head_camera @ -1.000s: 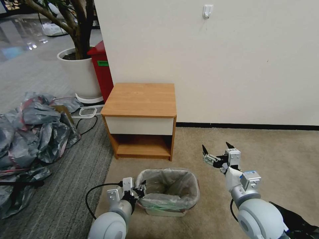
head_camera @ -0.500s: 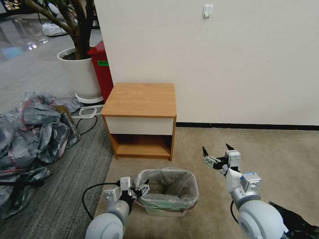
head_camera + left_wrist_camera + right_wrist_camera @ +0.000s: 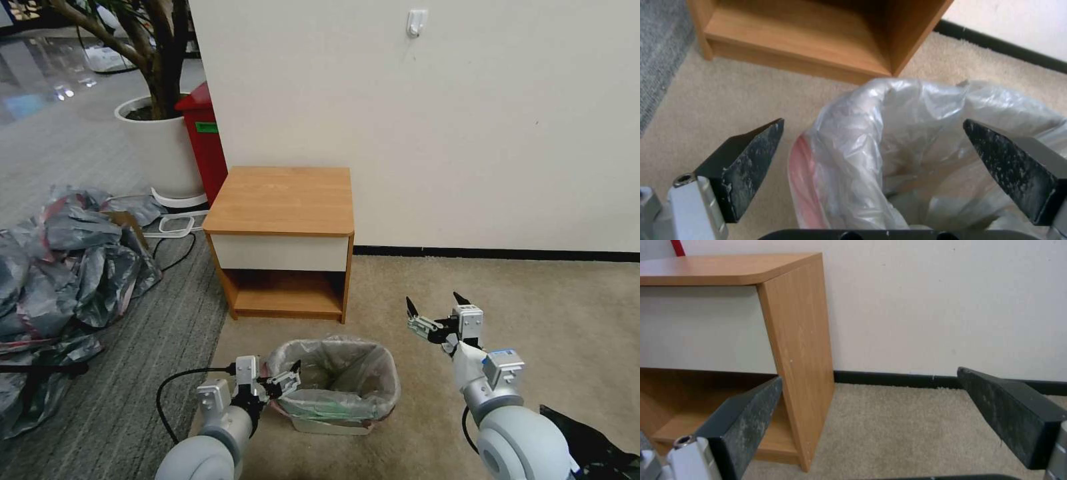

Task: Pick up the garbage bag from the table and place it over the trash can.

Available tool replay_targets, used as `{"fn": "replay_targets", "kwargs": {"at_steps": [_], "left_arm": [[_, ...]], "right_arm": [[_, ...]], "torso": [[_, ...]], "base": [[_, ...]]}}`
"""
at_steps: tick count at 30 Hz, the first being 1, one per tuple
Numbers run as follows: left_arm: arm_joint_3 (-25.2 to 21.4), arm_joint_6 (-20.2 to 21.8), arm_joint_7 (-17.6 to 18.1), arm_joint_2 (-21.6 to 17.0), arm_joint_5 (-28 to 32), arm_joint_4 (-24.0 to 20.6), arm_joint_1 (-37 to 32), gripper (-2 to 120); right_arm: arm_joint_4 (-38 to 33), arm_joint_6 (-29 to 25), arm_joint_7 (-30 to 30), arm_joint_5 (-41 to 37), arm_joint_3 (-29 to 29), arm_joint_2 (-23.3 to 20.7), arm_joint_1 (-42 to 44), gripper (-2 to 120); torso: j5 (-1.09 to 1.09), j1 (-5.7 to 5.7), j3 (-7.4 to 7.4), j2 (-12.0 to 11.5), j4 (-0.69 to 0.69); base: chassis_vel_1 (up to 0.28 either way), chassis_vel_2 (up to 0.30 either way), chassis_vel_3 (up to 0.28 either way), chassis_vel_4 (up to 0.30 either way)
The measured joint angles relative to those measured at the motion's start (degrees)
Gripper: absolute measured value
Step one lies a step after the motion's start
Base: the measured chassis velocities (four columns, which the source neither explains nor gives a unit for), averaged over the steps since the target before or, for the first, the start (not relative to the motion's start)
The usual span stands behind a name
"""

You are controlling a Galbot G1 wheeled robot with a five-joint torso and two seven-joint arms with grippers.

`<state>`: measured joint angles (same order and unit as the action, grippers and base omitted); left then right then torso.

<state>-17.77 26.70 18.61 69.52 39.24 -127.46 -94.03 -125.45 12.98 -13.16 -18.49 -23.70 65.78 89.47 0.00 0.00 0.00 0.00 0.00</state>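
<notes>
The garbage bag (image 3: 337,373), thin translucent grey plastic, lines the cream trash can (image 3: 331,425) and folds over its rim. Its pink-red band (image 3: 801,173) shows on the outside of the near-left corner. My left gripper (image 3: 287,380) is open at that left rim, with the bag (image 3: 889,133) between and beyond its spread fingers (image 3: 751,156), which touch nothing. My right gripper (image 3: 433,301) is open and holds nothing, above the carpet right of the can. The table (image 3: 280,200) stands behind the can with a bare top; its side panel (image 3: 795,340) is in the right wrist view.
A heap of grey bags (image 3: 60,267) lies on the grey carpet at left. A red bin (image 3: 203,140) and a white plant pot (image 3: 157,147) stand behind the table. A black cable (image 3: 173,393) loops by my left arm. A black bag (image 3: 593,447) lies at bottom right.
My left gripper has come off the bag's left rim, and the left gripper has risen a little. The right gripper has sunk slightly.
</notes>
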Motion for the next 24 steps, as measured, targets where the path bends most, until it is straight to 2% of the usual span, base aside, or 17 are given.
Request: {"fn": "replay_targets", "kwargs": {"at_steps": [3,5,6,7,8,10,11,14,19,23,24], "left_arm": [[-0.88,-1.15,-0.37,-0.02,-1.2,-1.39,-1.02,100],[-2.31,-4.6,-1.81,-0.15,-5.91,-2.36,-2.56,100],[-2.31,-4.6,-1.81,-0.15,-5.91,-2.36,-2.56,100],[-3.46,-7.84,-3.03,-0.26,-10.72,-2.54,-3.52,100],[-4.02,-9.47,-3.54,-0.33,-12.96,-2.54,-3.93,100],[-6.6,-16.47,-5.63,-0.52,-20.9,-2.55,-5.71,100],[-6.6,-16.47,-5.63,-0.52,-20.9,-2.55,-5.71,100],[-9.94,-22.7,-6.13,-0.32,-24.62,-3.01,-6.83,100],[-12.58,-24.54,-7.04,-0.3,-25.14,-3.27,-6.94,100],[-15.73,-26.43,-11.61,-0.66,-29.53,-1.64,-6.76,100],[-15.73,-26.43,-11.61,-0.66,-29.53,-1.64,-6.76,100]], "right_arm": [[-0.31,-0.28,-0.03,-0.03,-0.19,0.15,0.43,100],[-0.6,-1.62,-0.04,-0.04,-0.39,0.39,1.1,100],[-0.6,-1.62,-0.04,-0.04,-0.39,0.39,1.1,100],[-0.73,-2.92,-0.04,-0.02,-0.49,0.69,1.62,100],[-0.76,-3.82,-0.04,0.01,-0.51,0.9,1.98,100],[-0.65,-8.05,-0.02,0.32,-0.72,2.03,3.72,100],[-0.65,-8.05,-0.02,0.32,-0.72,2.03,3.72,100],[-0.56,-13.56,-0.04,1.22,-2.06,4.14,7.73,100],[-0.18,-17.97,-0.06,2.46,-4.44,7.47,11.84,100],[2.1,-23.46,0.87,2.24,-7.84,9.24,15.22,100],[2.1,-23.46,0.87,2.24,-7.84,9.24,15.22,100]], "torso": [[0.0,0.0,0.0,0.0,0.0],[0.0,0.0,0.0,0.0,0.0],[0.0,0.0,0.0,0.0,0.0],[0.0,0.0,0.0,0.0,0.0],[-0.01,0.0,0.0,0.0,0.0],[0.01,0.0,0.0,0.0,0.01],[0.01,0.0,0.0,0.0,0.01],[0.0,0.0,0.0,0.0,0.01],[0.0,0.0,0.0,0.0,0.0],[0.0,0.0,0.0,0.0,0.0],[0.0,0.0,0.0,0.0,0.0]], "base": [[0.0,0.0,0.0,0.0],[0.0,0.0,0.0,0.0],[0.0,0.0,0.0,0.0],[0.0,0.0,0.0,0.0],[0.0,0.0,0.0,0.0],[0.0,0.0,0.0,0.0],[0.0,0.0,0.0,0.0],[0.0,0.0,0.0,0.0],[0.0,0.0,0.0,0.0],[0.0,0.0,0.0,0.0],[0.0,0.0,0.0,0.0]]}}
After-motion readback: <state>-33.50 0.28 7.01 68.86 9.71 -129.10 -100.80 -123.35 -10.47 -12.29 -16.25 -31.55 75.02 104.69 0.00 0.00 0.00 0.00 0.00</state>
